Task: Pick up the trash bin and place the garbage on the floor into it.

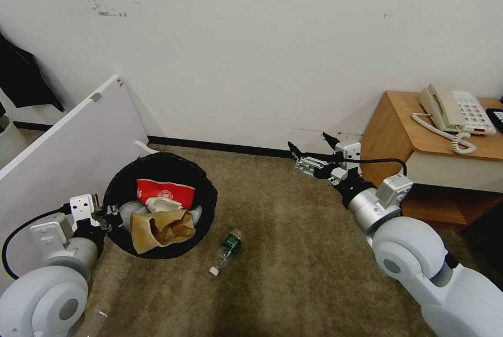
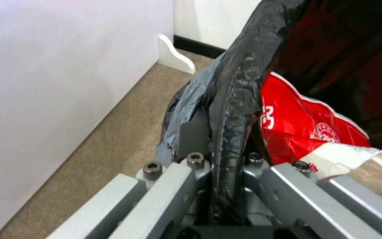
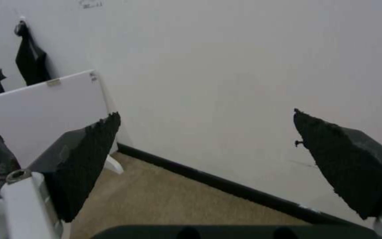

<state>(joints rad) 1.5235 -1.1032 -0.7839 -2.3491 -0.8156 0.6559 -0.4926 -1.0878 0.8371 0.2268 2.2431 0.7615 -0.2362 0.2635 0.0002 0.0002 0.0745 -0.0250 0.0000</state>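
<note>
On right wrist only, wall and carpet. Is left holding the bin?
Observer: Yes. Left tool is clamped on the trash bin rim, bag pinched between its fingers.
Operator: What's in it?
Observer: A red-and-white wrapper, crumpled tissue and a brown paper bag.
Operator: Anything left on the floor?
Observer: One clear green-labelled bottle lying on the carpet beside the bin, between the arms.
Operator: Right tool?
Observer: Right tool is open, raised near the wall, holding nothing.

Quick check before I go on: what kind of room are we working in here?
Probably a hotel guest room or small office: short-pile beige carpet, a wooden side table carrying a corded desk phone, a plain white wall with black baseboard, and a bag-lined trash bin.
</note>
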